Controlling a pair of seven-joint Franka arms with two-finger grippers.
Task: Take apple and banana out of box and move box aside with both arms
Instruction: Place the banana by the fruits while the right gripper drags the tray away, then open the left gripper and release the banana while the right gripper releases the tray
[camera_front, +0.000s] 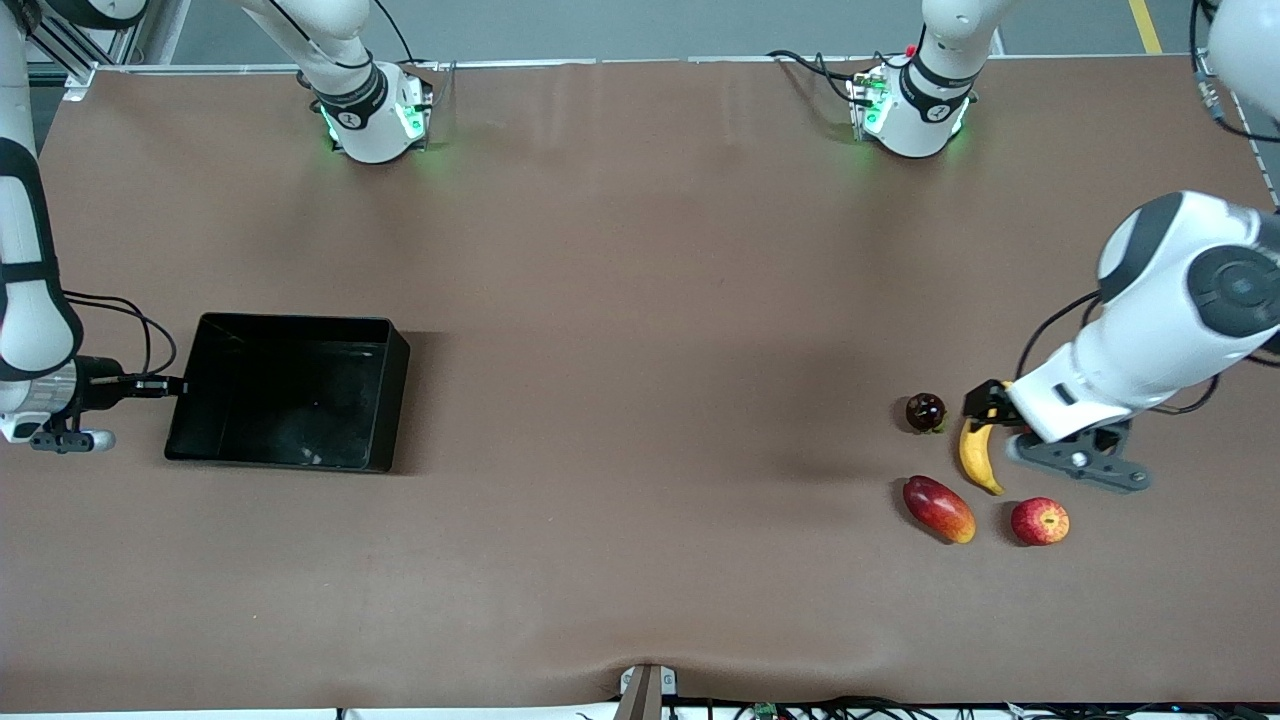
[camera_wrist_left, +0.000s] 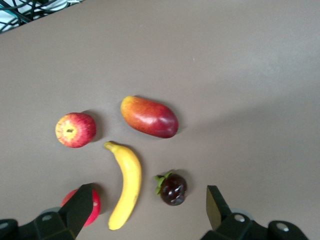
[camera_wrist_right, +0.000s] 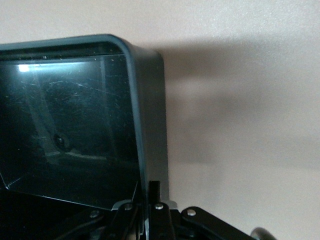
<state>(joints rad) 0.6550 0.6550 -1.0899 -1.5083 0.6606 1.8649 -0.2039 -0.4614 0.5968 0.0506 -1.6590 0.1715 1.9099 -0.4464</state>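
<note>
The box (camera_front: 290, 392) holds no fruit, the right gripper (camera_wrist_right: 147, 200) jaws clamp its wall, the left gripper (camera_wrist_left: 145, 207) jaws stand open over the banana (camera_wrist_left: 125, 185).

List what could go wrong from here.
1. The right gripper is shut on one wall of the box alone, so the box may twist or slip if dragged.
2. The left gripper hangs open over the banana, with a dark round fruit and a red fruit beside it. Dropping lower could knock them.
3. The apple is round and could roll if bumped.
</note>
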